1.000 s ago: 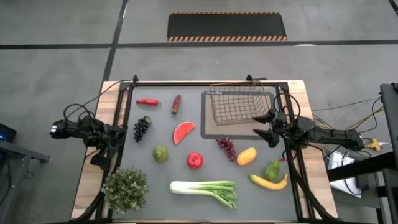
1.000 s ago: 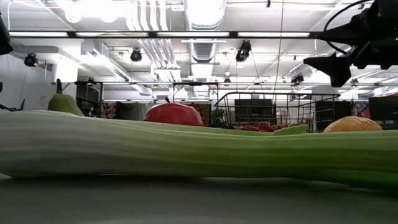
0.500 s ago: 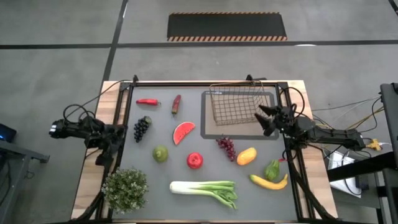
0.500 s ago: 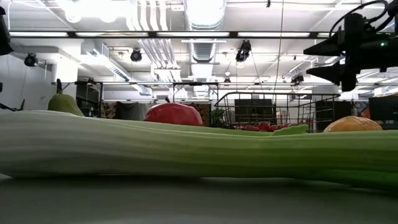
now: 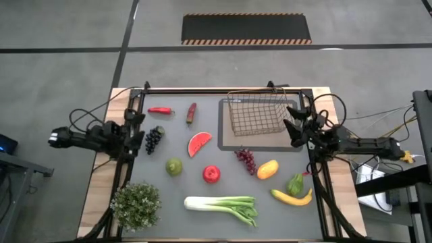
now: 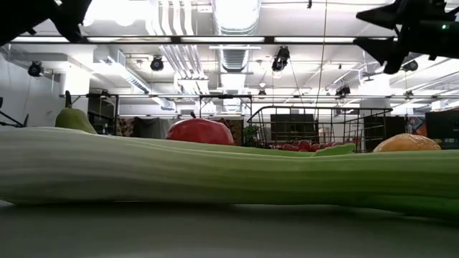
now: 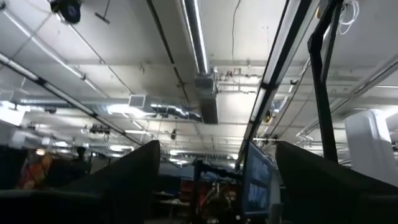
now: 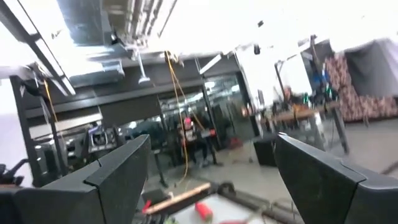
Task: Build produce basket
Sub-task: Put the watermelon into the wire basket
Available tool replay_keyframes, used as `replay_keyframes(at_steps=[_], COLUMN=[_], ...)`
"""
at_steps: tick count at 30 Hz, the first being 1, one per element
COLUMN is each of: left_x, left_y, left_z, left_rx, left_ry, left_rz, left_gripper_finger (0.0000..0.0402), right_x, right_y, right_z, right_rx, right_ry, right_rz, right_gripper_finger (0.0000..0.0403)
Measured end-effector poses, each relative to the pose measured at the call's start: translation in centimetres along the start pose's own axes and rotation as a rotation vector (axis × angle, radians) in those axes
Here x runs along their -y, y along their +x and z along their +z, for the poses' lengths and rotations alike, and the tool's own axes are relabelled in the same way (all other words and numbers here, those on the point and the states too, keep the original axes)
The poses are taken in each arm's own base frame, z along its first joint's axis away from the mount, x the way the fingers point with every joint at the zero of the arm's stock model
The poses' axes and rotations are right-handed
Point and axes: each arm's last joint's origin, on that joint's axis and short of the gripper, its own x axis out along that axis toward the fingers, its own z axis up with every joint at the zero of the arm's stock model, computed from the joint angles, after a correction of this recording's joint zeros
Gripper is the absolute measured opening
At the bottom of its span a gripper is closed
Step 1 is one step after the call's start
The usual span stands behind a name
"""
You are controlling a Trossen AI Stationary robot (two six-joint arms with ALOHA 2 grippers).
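The wire-mesh basket [image 5: 256, 115] stands upright on a brown mat at the table's far right. The produce lies loose on the grey mat: two red chillies [image 5: 160, 111], purple grapes [image 5: 153, 140], a watermelon slice [image 5: 199, 144], a green fruit [image 5: 175, 167], a red apple [image 5: 211, 174], more grapes [image 5: 246, 160], a mango [image 5: 268, 169], a green pepper [image 5: 295, 184], a banana [image 5: 291, 198] and a leek [image 5: 223, 206]. My left gripper [image 5: 135, 133] is open and empty, raised at the table's left next to the grapes. My right gripper [image 5: 291, 125] is open and empty, raised beside the basket's right side.
A bushy potted plant [image 5: 136, 206] stands at the near left corner. A dark frame [image 5: 202, 90] runs along the table's far and side edges. In the low view the leek [image 6: 215, 172] fills the foreground, and the apple [image 6: 201, 131] and basket [image 6: 301, 129] lie behind it.
My left gripper has risen and swung from the table's left edge toward the far edge, to beside the grapes. My right gripper has risen and gone a little toward the far edge beside the basket. No produce has moved.
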Motion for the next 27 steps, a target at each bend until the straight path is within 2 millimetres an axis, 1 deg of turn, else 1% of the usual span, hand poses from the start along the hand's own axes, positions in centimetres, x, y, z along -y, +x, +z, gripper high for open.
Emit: replay_keyframes(at_steps=[2,6,9,12,14,20,23,25,27], left_x=[0.1,0.2,0.4,0.7,0.8,1.2,1.5,1.7,1.8], left_y=[0.3,1.3,2.2,3.3,4.0,6.4,7.8,8.6,9.1], left_z=[-0.2,-0.4,-0.4,-0.6,-0.7,-0.6,-0.4,-0.1,-0.1], left_rx=[-0.027,-0.078,-0.108,-0.148,-0.186,-0.339,-0.443,-0.514,-0.599], left_ry=[-0.022,-0.028,-0.022,-0.019,-0.018,0.049,0.103,0.135,0.179], left_rz=[0.012,0.067,0.098,0.108,0.135,0.23,0.223,0.216,0.204], left_gripper_finger=[0.0302,0.0302,0.0301,0.0301,0.0301,0.0301,0.0301,0.0301,0.0301], right_x=[-0.2,-0.9,-1.7,-2.6,-3.1,-4.4,-5.1,-5.5,-6.0], right_y=[0.4,2.0,3.9,5.9,7.1,10.4,12.2,13.3,14.7], right_z=[0.2,1.7,1.8,1.9,2.3,2.7,2.9,2.4,2.8], right_rx=[-0.007,-0.015,-0.083,-0.14,-0.167,-0.277,-0.326,-0.398,-0.404], right_ry=[-0.034,-0.115,-0.202,-0.255,-0.279,-0.341,-0.375,-0.406,-0.424], right_rz=[0.015,0.022,0.034,0.095,0.114,0.135,0.142,0.153,0.158], right_gripper_finger=[0.0324,0.0324,0.0324,0.0324,0.0324,0.0324,0.0324,0.0324,0.0324])
